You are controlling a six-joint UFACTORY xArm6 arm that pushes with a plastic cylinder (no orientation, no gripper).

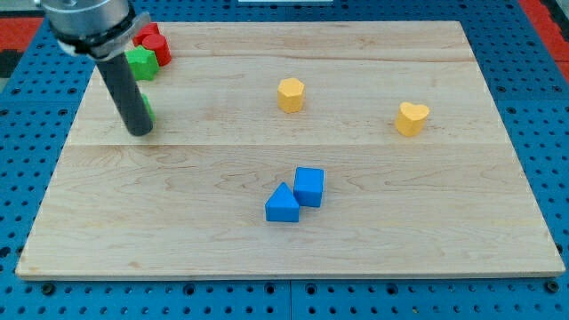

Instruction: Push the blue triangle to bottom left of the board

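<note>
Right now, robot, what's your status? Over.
My tip upper left, far from the blue triangle. Triangle mid-board, touching blue cube. Path to the bottom left looks clear.

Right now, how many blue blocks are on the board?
2: the blue triangle at the view's bottom centre, and the blue cube touching it on its upper right. None seems hidden.
</note>
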